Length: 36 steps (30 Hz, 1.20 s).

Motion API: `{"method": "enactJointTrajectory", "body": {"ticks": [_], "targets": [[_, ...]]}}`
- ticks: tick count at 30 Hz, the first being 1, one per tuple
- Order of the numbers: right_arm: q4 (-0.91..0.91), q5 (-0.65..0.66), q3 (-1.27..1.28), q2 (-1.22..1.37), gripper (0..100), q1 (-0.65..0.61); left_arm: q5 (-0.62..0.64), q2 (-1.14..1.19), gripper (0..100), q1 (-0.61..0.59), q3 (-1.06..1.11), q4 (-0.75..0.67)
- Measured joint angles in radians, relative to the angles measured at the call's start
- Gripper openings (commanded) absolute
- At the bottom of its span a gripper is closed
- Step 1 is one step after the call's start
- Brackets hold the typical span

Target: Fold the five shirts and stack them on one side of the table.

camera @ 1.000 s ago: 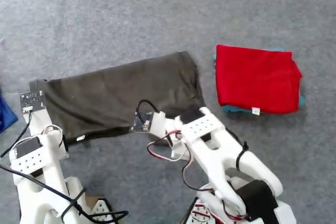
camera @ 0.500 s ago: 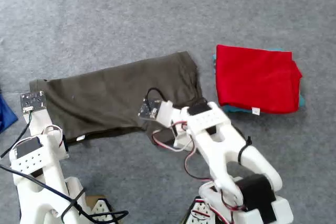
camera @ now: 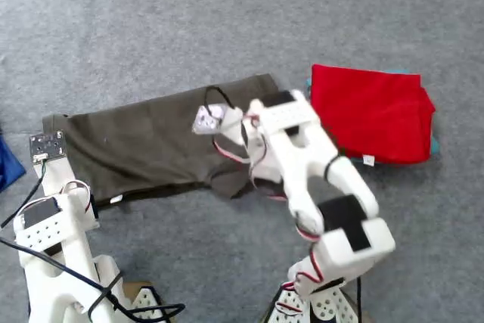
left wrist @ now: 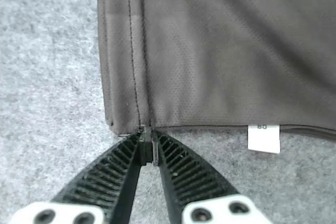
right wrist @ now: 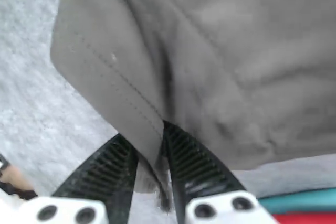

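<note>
Olive-brown shirt (camera: 144, 145), high view: we see it spread over the grey table (camera: 227, 28) from 9 o'clock to the centre, with its 5 o'clock corner bunched up under the right arm (camera: 302, 156).
Left arm (camera: 53, 225), high view: it stands at 7 o'clock, by the cloth's near-left corner.
Stack, high view: a folded red shirt (camera: 370, 115) at 3 o'clock lies on a teal shirt (camera: 336, 159) that peeks out around it. We also see a blue cloth (camera: 6, 164) at the 9 o'clock edge.
Left gripper (left wrist: 147, 142), left wrist view: the jaws are closed, tips pinching the stitched hem at the corner. A white tag (left wrist: 264, 137) hangs from the same edge nearby.
Right gripper (right wrist: 163, 129), right wrist view: the jaws are almost together, nipping a raised fold of hem, and the cloth droops around them.
Handling, our judgement: this is a light, limp, thin knit that sags and creases wherever it is unsupported. We would hold it by two hemmed corners at once and keep it taut.
</note>
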Motion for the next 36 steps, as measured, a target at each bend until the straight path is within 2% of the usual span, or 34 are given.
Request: {"method": "enactJointTrajectory", "body": {"ticks": [5,10,16,22,26,28,32,36], "targets": [[0.124,0.069,-0.261,0.13,1.5,0.0,-0.025,0.0,3,0.0,0.0,0.0],[0.157,0.101,-0.44,0.212,1.5,-0.012,-0.025,0.0,3,0.0,0.0,0.0],[0.153,0.101,-0.586,0.339,1.5,-0.069,-0.025,0.0,3,0.0,0.0,0.0],[0.066,0.101,-0.686,0.483,1.5,-0.071,-0.025,0.0,3,0.0,0.0,0.0],[0.035,0.104,-0.743,0.54,1.9,-0.071,-0.025,0.0,8,0.0,0.0,0.0],[0.035,0.107,-0.772,0.562,5.5,-0.071,-0.025,0.0,9,0.0,0.0,0.0],[0.063,0.107,-0.816,0.568,22.7,-0.071,-0.025,0.0,9,0.0,0.0,0.0],[0.123,0.107,-0.875,0.568,22.1,-0.071,-0.025,0.0,9,0.0,0.0,0.0]]}}
